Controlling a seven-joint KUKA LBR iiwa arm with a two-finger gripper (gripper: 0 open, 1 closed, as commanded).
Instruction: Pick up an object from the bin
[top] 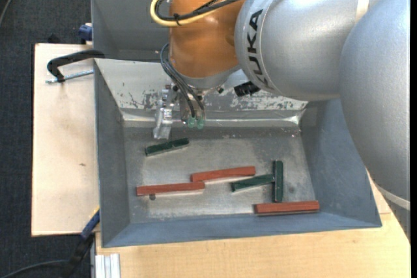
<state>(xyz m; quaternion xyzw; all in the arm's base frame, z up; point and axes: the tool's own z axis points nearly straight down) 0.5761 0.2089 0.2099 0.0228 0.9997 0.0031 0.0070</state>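
My gripper (pixel 177 122) hangs near the bin's back wall, left of centre, with its two fingers apart and nothing between them. Just below its fingertips a dark green flat stick (pixel 167 147) lies slightly tilted on the bin floor. Further toward the front lie a red-brown stick (pixel 223 174) and a second red-brown stick (pixel 170 189), end to end.
At the right of the floor two dark green sticks, set in a T, lie beside another red-brown stick (pixel 287 208). The arm and its orange cover hang over the back right of the bin.
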